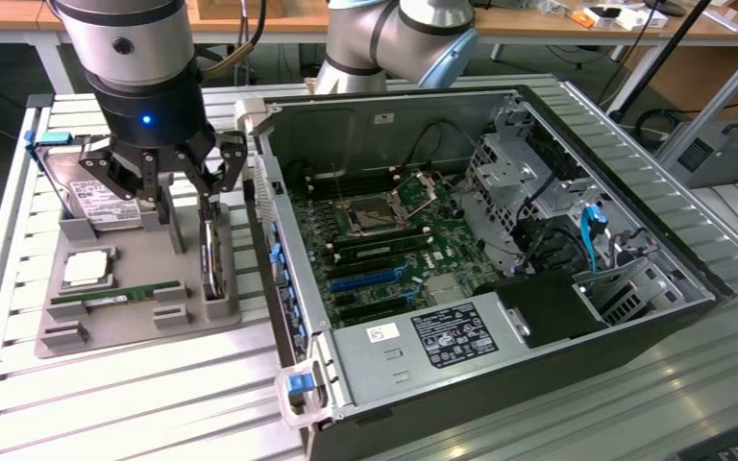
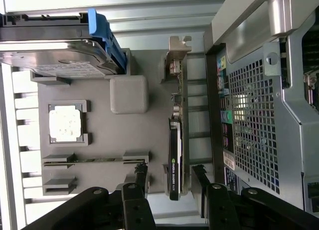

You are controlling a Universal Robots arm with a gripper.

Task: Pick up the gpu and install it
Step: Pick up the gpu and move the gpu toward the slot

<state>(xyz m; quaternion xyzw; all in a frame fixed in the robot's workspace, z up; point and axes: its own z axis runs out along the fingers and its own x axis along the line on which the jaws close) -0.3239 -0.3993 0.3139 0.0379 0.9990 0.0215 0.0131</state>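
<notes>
**Gripper [image 2: 170, 174] part open astride the gpu [image 2: 175, 155]**

You have the arm at the exterior view's left, in the upper part of the frame, pointing down over the grey tray [image 1: 138, 331]. The claw is partly open. In the wrist view one finger sits on each side of the card, with a visible gap between each finger and the card, so nothing is gripped.

The gpu stands on edge in its slot along the side of the tray nearest the computer case [image 1: 498, 384]. Its black cooler face is turned toward the rest of the tray, and its silver bracket [image 2: 177, 56] is at the end away from the fingers. The card is not yet in the machine.

On the same tray you can see the hard drive [image 1: 100, 197] just beside the gripper, then the CPU [image 1: 87, 269] in its square pocket, then the RAM stick [image 1: 119, 296] standing on edge in its holders.

The case lies on its side, open, filling the centre and right of the frame. The motherboard [image 1: 395, 250] is exposed and the power supply [image 1: 433, 336] sits toward the lower edge.
</notes>
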